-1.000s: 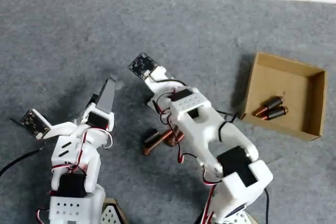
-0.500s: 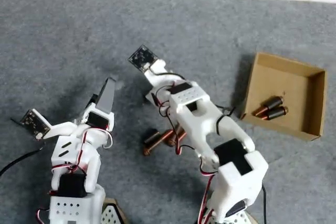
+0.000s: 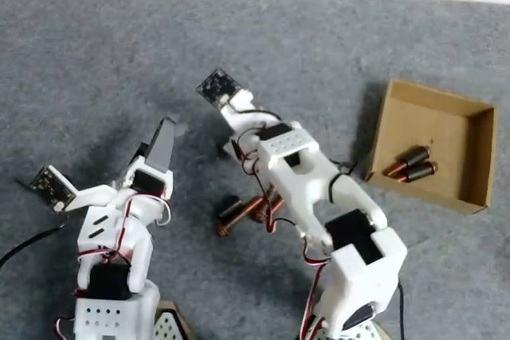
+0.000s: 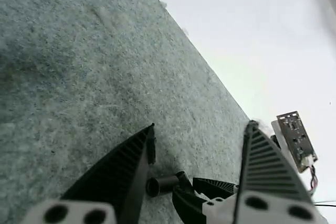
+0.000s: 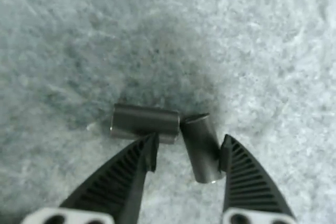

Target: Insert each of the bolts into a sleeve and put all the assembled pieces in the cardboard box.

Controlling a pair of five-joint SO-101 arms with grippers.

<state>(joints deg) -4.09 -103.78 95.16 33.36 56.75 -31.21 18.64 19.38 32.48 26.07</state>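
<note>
Right jaws edged forward, loosely straddling sleeve (image 5: 202, 148).

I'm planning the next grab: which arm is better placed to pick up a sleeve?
Right. The right gripper hangs open with one sleeve between its jaws and the other sleeve just beside it. The left gripper is open too, but farther off to the side.

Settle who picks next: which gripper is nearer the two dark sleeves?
Right. The right gripper hangs directly over the sleeves, with one between its open jaws. The left gripper, also open, is off to the side, clear of them.
</note>
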